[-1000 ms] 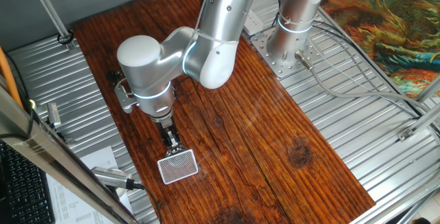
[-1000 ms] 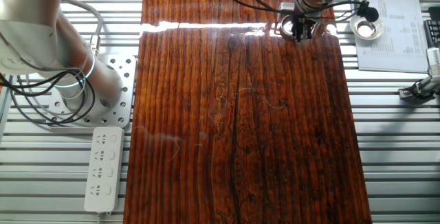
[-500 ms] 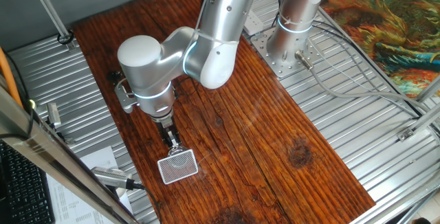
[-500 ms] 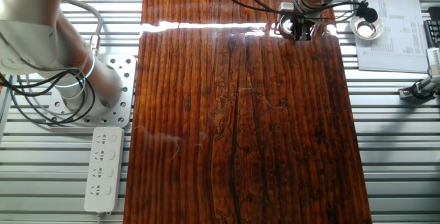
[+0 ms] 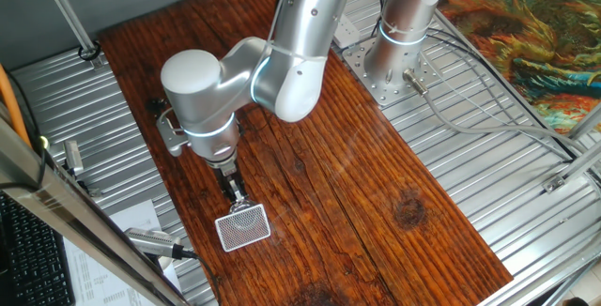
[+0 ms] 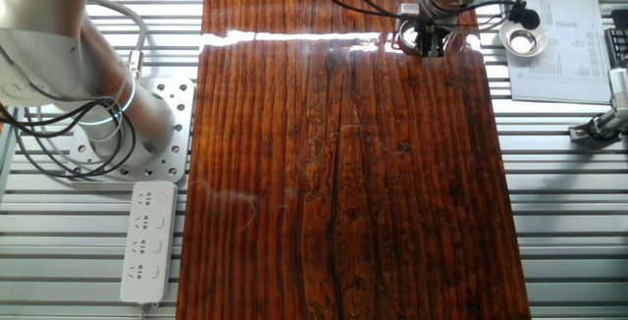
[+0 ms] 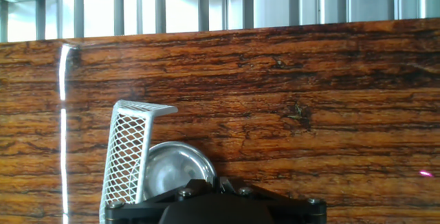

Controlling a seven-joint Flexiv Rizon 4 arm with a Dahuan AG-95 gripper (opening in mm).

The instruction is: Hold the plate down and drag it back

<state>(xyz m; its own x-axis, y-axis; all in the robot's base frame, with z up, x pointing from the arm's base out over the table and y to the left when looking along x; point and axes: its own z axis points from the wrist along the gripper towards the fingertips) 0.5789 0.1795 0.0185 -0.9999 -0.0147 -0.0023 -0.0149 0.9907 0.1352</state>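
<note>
The plate (image 7: 170, 169) is a small shiny silver dish on the wooden table (image 7: 309, 80). In the hand view it lies just in front of my gripper (image 7: 221, 183), partly hidden by the gripper body. A white lattice card (image 7: 127, 152) leans over its left edge. In one fixed view my gripper (image 5: 238, 196) points down with its fingers together, its tip at the top edge of the card (image 5: 243, 230); the plate is hard to make out there. In the other fixed view my gripper (image 6: 429, 43) is at the table's far right corner.
The table edge and metal slats lie close beyond the plate. A white round ring (image 6: 521, 37) sits on a paper sheet (image 6: 564, 55) beside the table. A second arm's base (image 5: 399, 43) stands at the table's side. A power strip (image 6: 149, 240) lies off the table.
</note>
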